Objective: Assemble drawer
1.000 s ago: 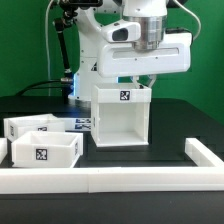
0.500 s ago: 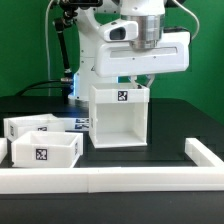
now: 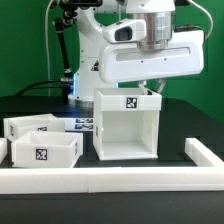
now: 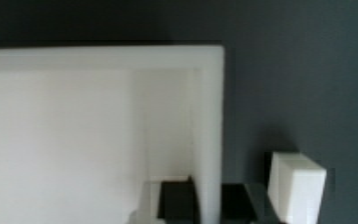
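The gripper (image 3: 150, 90) points straight down, and its fingertips meet the top edge of the drawer casing (image 3: 125, 130) at the side wall on the exterior view's right. The jaws stand narrow, closed on that thin side wall, so the casing hangs directly under them. The casing is upright with its open side to the camera. A square tag (image 3: 128, 98) sits on its upper front edge, a little to the exterior view's left of the jaws. I cannot tell whether its base touches the table (image 3: 185, 125).

In the wrist view the casing (image 4: 87, 120) fills most of the picture as a white hollow. One thin wall runs toward the jaws. The fingertips are too blurred there to make out.

Two small open trays lie well apart from the jaws, lower and to the exterior view's left. The front tray (image 3: 42, 151) shows its tag to the camera, and the rear tray (image 3: 30, 126) lies just behind it. The marker board (image 3: 80, 123) lies flat between the trays and the casing. The long border rail (image 3: 110, 180) runs along the table's front edge, below the jaws and nearer the camera.
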Available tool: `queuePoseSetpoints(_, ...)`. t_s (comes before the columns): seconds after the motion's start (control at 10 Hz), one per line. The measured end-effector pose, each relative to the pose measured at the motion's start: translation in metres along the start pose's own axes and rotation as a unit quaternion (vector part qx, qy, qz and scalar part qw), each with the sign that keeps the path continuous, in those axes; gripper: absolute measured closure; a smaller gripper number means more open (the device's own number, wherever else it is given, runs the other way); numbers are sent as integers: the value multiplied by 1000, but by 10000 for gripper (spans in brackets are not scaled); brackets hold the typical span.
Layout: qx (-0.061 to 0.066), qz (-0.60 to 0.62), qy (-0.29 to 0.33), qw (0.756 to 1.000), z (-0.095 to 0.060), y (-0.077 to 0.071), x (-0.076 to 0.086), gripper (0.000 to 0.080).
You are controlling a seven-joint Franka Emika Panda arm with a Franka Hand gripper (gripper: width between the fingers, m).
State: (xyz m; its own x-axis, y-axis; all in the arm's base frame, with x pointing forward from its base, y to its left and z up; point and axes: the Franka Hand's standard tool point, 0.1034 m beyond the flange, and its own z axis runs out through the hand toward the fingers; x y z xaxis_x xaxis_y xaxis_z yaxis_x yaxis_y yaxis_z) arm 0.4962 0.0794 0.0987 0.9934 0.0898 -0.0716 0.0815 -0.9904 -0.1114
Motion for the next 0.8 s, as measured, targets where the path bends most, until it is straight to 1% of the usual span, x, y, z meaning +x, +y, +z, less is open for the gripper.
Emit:
queuePoseSetpoints(0.2, 5, 9, 16, 1000, -2, -4, 29, 758)
queuePoseSetpoints(0.3, 7, 10, 21, 1000, -3, -5, 40, 758)
queuePoseSetpoints(0.8, 13, 9, 42, 999, -7, -4, 80, 757)
